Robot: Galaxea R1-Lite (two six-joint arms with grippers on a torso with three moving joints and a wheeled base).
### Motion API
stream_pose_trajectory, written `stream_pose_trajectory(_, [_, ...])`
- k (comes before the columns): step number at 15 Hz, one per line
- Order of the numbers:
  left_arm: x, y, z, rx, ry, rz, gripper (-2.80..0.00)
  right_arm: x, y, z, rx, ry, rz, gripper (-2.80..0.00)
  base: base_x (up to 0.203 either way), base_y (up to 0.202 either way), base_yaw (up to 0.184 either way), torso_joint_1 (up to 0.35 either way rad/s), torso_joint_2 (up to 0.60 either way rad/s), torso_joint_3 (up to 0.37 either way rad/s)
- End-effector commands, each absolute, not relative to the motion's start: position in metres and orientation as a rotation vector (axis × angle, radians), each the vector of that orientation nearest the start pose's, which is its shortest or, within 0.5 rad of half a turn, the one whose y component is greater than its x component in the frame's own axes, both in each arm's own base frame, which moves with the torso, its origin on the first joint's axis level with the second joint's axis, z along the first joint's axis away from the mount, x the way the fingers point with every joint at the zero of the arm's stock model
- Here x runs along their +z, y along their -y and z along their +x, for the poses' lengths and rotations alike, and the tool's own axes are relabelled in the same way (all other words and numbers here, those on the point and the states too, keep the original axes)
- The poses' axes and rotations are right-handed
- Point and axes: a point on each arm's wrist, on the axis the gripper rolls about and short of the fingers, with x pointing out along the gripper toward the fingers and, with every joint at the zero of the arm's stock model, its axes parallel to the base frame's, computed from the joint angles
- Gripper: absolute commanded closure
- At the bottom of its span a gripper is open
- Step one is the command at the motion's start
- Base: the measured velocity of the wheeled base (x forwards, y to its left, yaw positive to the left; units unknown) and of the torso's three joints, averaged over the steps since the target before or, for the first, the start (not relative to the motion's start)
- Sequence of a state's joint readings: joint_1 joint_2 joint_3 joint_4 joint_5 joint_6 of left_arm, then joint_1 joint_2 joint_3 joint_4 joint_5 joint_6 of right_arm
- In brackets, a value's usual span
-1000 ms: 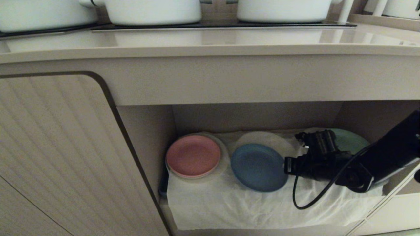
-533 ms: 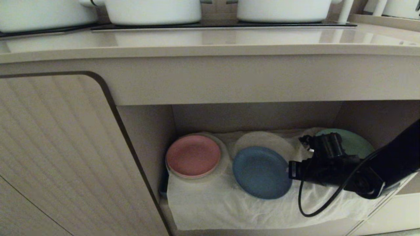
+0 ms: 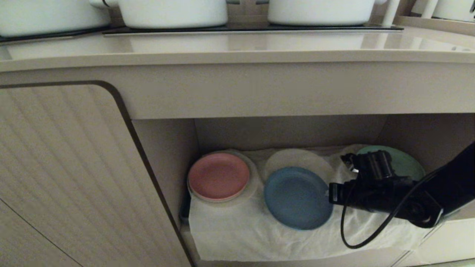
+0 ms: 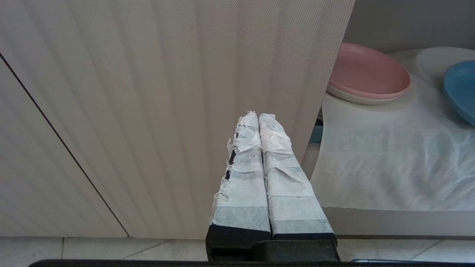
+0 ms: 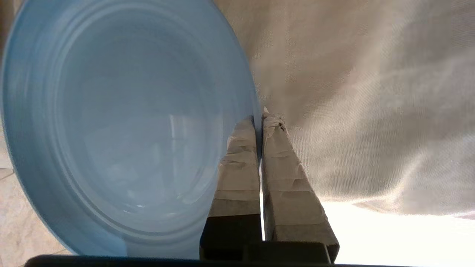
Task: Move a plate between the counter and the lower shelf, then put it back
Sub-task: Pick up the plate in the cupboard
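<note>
- head view: the right gripper [image 3: 331, 193] reaches into the lower shelf [image 3: 400, 129] from the right, its fingers at the right rim of the blue plate [image 3: 298, 197], which sits over the white cloth [image 3: 237, 233] near the shelf's front
- pink plate [image 3: 218, 176] is to its left, green plate [image 3: 404, 163] back right, partly behind the gripper
- a round white shape [image 3: 297, 157] shows just behind the blue plate
- right wrist view is the only one that shows the grip: taped fingers [image 5: 241, 163] clenched on the plate's [image 5: 122, 122] rim, one on each side
- left wrist view: left gripper [image 4: 258, 116] parked outside the shelf, facing the ribbed cabinet door [image 4: 148, 92], fingers pressed together on nothing
- only the head view gets the surface [image 3: 237, 48] up top, with white pots [image 3: 174, 13] on it
</note>
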State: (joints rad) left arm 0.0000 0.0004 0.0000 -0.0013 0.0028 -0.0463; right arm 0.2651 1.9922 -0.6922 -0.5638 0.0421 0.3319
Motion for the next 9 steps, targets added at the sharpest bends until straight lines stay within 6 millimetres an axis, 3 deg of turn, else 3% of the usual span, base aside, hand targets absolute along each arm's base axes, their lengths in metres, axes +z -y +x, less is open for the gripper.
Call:
stream_pose_trajectory(1, [0.076,0.000,-0.023,0.003,0.002,-0.048,0.00,0.060,-0.083,0.302,0.169,-0.769,0.237,0.00,0.000,0.000,0.000,0.000,0.00,0.000])
stream_pose_trajectory(9, [0.076,0.000,-0.023,0.003,0.002,-0.048,0.00,0.066,-0.078,0.284,0.167,-0.774,0.240,0.00,0.000,0.000,0.000,0.000,0.00,0.000])
